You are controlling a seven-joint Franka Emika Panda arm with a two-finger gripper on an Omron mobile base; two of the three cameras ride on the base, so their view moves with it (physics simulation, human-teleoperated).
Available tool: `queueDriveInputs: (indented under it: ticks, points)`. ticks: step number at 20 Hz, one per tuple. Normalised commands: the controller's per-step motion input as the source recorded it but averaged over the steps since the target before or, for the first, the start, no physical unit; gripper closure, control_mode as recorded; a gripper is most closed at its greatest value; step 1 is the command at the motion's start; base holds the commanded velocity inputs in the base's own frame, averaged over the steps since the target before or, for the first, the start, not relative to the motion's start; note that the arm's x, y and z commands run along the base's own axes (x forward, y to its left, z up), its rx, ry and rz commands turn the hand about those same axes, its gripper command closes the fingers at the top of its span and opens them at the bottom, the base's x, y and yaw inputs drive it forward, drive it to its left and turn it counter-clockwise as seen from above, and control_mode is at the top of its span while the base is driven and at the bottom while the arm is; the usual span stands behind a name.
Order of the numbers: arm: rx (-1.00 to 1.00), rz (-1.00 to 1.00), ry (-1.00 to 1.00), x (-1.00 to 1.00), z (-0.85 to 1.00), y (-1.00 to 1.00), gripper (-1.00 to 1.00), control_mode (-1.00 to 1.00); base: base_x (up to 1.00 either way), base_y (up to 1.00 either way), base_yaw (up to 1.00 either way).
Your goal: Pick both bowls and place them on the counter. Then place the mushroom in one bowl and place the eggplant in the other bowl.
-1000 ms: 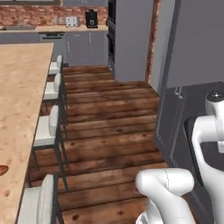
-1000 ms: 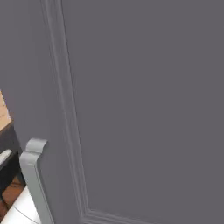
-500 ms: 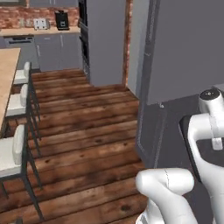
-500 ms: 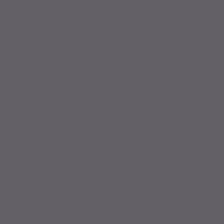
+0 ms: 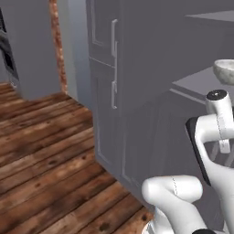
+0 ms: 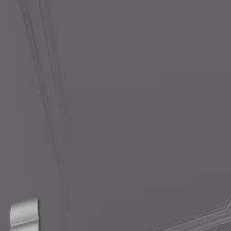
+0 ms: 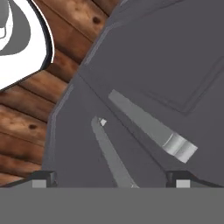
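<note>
The robot is facing a tall dark grey cupboard (image 5: 137, 91), with plank flooring (image 5: 41, 151) stretching off to the left in the left base view. On a grey shelf (image 5: 201, 82) inside the open part of that cupboard, the grey-white speckled bowl (image 5: 225, 71) is sitting at the right edge of the picture, above and beyond the white arm; only part of it is showing. The second bowl, the mushroom, the eggplant and the table are not among what these pictures are offering, so nothing can be said of where they lie.

In the hand view, the hand (image 7: 111, 179) is pointing at a cupboard door panel with two long grey handles (image 7: 151, 127), and its two dark fingertips (image 7: 43, 178) are standing far apart at the bottom corners, with nothing between them: wide and empty.

Judging from this, the task is barely starting. The speckled bowl is not yet lifted off its shelf, so both bowls are likely waiting to be carried to the table, and both vegetables are remaining to be dropped in afterwards.
</note>
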Motion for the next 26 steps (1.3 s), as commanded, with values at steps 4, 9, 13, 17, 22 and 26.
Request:
queueDriveInputs:
  ticks: [4, 9, 13, 17, 22, 26]
  points:
    - [0.0, 0.0, 0.0, 0.0, 0.0, 0.0, -1.0, 1.0, 0.03, 0.25, -0.47]
    - [0.0, 0.0, 0.0, 0.0, 0.0, 0.0, -1.0, 1.0, 0.15, 0.39, -0.42]
    - [0.0, 0.0, 0.0, 0.0, 0.0, 0.0, -1.0, 1.0, 0.4, 0.45, -0.33]
    - [0.0, 0.0, 0.0, 0.0, 0.0, 0.0, -1.0, 1.0, 0.49, 0.39, -0.24]
    - [0.0, 0.0, 0.0, 0.0, 0.0, 0.0, -1.0, 1.0, 0.5, -0.02, -0.15]
    - [0.0, 0.0, 0.0, 0.0, 0.0, 0.0, -1.0, 1.0, 0.53, -0.32, -0.07]
